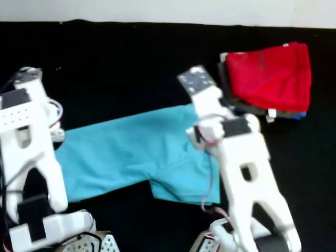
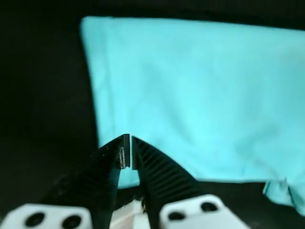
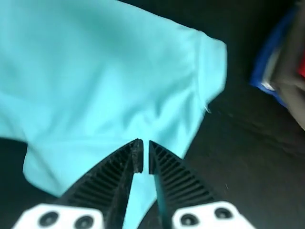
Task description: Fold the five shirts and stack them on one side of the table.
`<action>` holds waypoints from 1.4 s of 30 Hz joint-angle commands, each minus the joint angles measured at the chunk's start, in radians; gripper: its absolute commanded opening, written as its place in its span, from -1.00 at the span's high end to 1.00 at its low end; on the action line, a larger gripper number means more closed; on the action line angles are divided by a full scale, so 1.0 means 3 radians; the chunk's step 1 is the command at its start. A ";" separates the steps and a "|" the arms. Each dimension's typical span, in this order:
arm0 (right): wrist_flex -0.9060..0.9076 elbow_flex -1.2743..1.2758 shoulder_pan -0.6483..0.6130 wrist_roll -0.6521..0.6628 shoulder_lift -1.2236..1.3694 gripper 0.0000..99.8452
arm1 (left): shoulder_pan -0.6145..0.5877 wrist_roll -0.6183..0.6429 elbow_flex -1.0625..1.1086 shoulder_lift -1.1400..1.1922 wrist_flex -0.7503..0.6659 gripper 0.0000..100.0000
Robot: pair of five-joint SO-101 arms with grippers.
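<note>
One turquoise cotton shirt [image 1: 134, 152], folded into a long band, lies on the black table [image 1: 115, 63], probably awaiting its crosswise fold. The left gripper [image 2: 129, 153] hovers at its hem corner and the right gripper [image 3: 143, 155] at its sleeve end, both narrowed to a slit and holding nothing. The next move calls for opening them and pinching the edges. Beyond the sleeve end sits a red-topped stack of folded shirts [image 1: 268, 79]. Nothing appears to obstruct.

1. Black cloth [image 1: 131, 58] covered the tabletop from near edge to far edge; plain, matte, no pattern visible; the same black cloth showed in both wrist views.
2. White strip [image 1: 157, 9] ran behind the cloth's far edge; the line between them was slightly uneven, with a small bump toward one end; wall or floor, couldn't tell.
</note>
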 commanded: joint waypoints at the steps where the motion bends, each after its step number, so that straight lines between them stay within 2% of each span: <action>1: -0.0422 -0.0222 -0.0115 0.0000 0.0739 0.95 | 0.0054 0.0194 0.0008 0.0473 -0.0501 0.98; 5: -0.0877 -0.0463 -0.0064 0.0000 0.1537 0.95 | -0.0166 0.0205 -0.0248 0.1133 -0.0829 0.98; 10: -0.1297 -0.0969 0.0084 0.0000 0.2360 0.95 | -0.0401 0.0113 -0.1082 0.2007 -0.0788 0.98; 18: -0.1291 -0.1905 0.0156 0.0005 0.3163 0.95 | -0.0427 0.0077 -0.3066 0.3337 -0.0046 0.98; 24: -0.0606 -0.2074 0.0110 0.0015 0.2933 0.95 | -0.0427 0.0077 -0.4570 0.4007 0.0823 0.98; 28: -0.0263 -0.2048 0.0100 0.0020 0.2498 0.95 | -0.0427 0.0082 -0.5265 0.4186 0.1227 0.98; 32: -0.0018 -0.2038 0.0100 0.0010 0.2018 0.95 | -0.0504 0.0082 -0.5368 0.4048 0.1233 0.98; 35: 0.0238 -0.2038 0.0064 0.0026 0.1757 0.95 | -0.0540 0.0082 -0.5112 0.3726 0.1243 0.98; 42: 0.1005 -0.2033 -0.0161 0.0026 0.1389 0.96 | -0.0545 0.0072 -0.3654 0.2483 0.1238 0.98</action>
